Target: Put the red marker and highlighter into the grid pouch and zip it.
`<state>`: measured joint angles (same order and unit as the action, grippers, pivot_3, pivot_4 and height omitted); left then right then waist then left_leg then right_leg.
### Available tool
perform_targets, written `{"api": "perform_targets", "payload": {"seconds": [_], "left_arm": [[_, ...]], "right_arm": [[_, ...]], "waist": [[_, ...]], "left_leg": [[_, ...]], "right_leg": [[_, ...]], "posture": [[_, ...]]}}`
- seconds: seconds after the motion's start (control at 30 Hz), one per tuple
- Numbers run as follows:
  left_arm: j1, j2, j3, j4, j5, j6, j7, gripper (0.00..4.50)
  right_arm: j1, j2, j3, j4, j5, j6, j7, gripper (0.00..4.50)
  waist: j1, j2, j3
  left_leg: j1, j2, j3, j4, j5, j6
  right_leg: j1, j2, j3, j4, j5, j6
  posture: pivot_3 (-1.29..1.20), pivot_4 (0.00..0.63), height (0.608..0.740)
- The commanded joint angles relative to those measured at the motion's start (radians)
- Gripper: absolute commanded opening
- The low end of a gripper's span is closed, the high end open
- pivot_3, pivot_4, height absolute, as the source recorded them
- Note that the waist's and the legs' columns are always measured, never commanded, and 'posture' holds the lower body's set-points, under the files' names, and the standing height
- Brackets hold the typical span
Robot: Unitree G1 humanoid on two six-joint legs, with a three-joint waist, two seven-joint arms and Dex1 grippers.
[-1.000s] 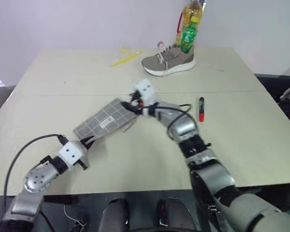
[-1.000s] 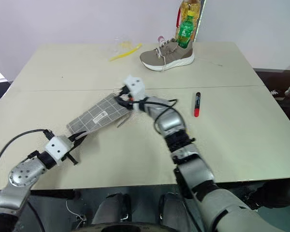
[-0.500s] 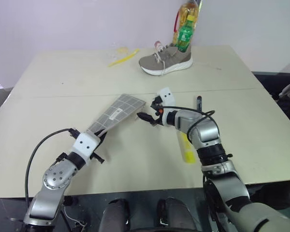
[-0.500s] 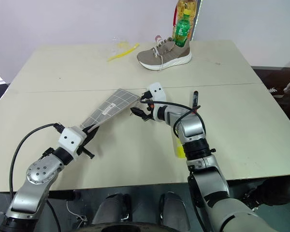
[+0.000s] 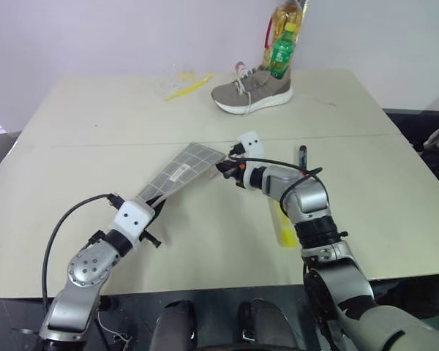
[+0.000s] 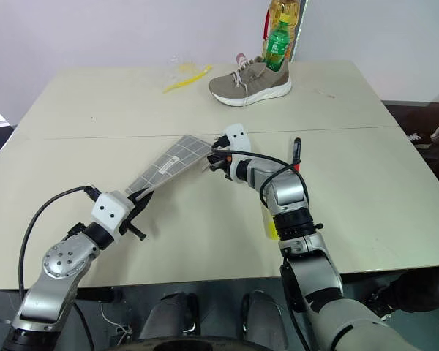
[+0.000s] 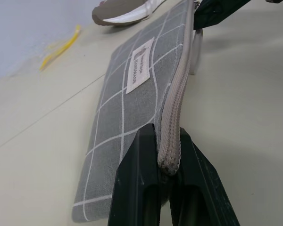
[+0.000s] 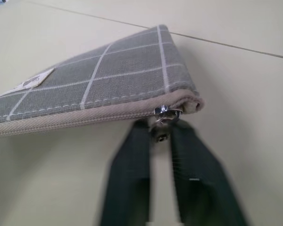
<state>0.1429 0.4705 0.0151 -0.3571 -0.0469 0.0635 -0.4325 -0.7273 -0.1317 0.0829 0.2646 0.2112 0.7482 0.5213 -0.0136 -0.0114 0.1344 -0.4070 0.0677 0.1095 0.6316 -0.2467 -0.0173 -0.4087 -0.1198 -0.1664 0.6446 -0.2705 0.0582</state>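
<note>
- The grid pouch [image 5: 181,172] is shown lifted off the table [image 5: 88,139] and held tilted between the 2 grippers, with its zipper edge facing the robot.
- The left gripper [image 7: 168,162] is seen clamped on the near corner of the pouch, its 2 fingers pressed against either side of the zipper tape.
- The right gripper [image 8: 160,135] is seen at the far corner, its fingers drawn close together about the zipper pull [image 8: 164,114]; a firm pinch on the pull is judged likely, but actual contact cannot be confirmed.
- The zipper is shown closed along all of the length visible in both wrist views, so the pouch is judged not yet opened.
- The highlighter [image 5: 283,227] is seen lying on the table below the right forearm, outside the pouch and well apart from it.
- The red marker [image 5: 302,156] is seen lying on the table just beyond the right arm, partly hidden, also outside the pouch.
- A shoe [image 5: 253,91], a green bottle [image 5: 281,55] and a thin yellow strip [image 5: 188,86] are seen at the far side of the table and are not part of the task.
- Progress is judged early: 0 of 2 pens are stowed. Opening the zipper, inserting both pens and closing the zipper all remain to be done.
</note>
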Motion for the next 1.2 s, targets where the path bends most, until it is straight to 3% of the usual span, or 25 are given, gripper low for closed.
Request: {"api": "perform_targets", "payload": {"seconds": [0.03,0.2,0.57,1.03,1.13,1.2], "left_arm": [[-0.025,-0.011,-0.017,-0.032,0.016,0.012,0.005,0.0],[-0.073,-0.049,-0.071,-0.023,0.046,0.055,0.015,0.0],[-0.194,-0.128,-0.159,0.014,0.09,0.12,0.039,0.0],[-0.273,-0.176,-0.195,0.064,0.113,0.121,0.047,0.0],[-0.269,-0.18,-0.192,0.065,0.115,0.123,0.052,0.0],[-0.267,-0.182,-0.189,0.065,0.117,0.124,0.056,0.0]], "right_arm": [[-0.021,-0.042,0.092,-0.094,-0.041,-0.046,0.054,0.03],[-0.007,-0.119,0.238,-0.183,-0.122,-0.119,0.134,0.03],[-0.003,-0.249,0.415,-0.387,-0.199,-0.231,0.33,0.03],[0.013,-0.255,0.475,-0.483,-0.248,-0.22,0.39,0.03],[0.01,-0.276,0.442,-0.494,-0.221,-0.206,0.426,1.05],[0.008,-0.292,0.413,-0.502,-0.208,-0.204,0.443,2.04]], "waist": [[0.001,0.0,0.0],[0.0,0.0,0.0],[0.003,-0.001,0.0],[0.003,-0.001,0.0],[0.003,-0.001,0.0],[0.003,-0.001,0.0]], "left_leg": [[0.0,0.0,0.0,0.0,0.0,0.0],[0.0,0.0,0.0,0.0,0.0,0.0],[0.0,0.0,-0.001,0.001,0.0,0.0],[0.0,0.0,-0.001,0.001,0.0,0.0],[0.0,0.0,-0.001,0.001,0.0,0.0],[0.0,0.0,-0.001,0.001,0.0,0.0]], "right_leg": [[0.0,0.0,0.0,0.0,0.0,0.0],[0.0,0.0,0.0,-0.001,0.0,0.0],[0.001,0.0,0.0,-0.001,0.0,0.0],[0.001,0.0,0.0,-0.001,0.0,0.0],[0.001,0.0,-0.001,-0.001,0.0,0.0],[0.001,0.0,-0.001,-0.001,0.0,0.0]], "posture": [[0.0,0.15,0.702],[0.0,0.15,0.702],[0.0,0.15,0.702],[0.0,0.15,0.702],[0.0,0.15,0.702],[0.0,0.15,0.702]]}}
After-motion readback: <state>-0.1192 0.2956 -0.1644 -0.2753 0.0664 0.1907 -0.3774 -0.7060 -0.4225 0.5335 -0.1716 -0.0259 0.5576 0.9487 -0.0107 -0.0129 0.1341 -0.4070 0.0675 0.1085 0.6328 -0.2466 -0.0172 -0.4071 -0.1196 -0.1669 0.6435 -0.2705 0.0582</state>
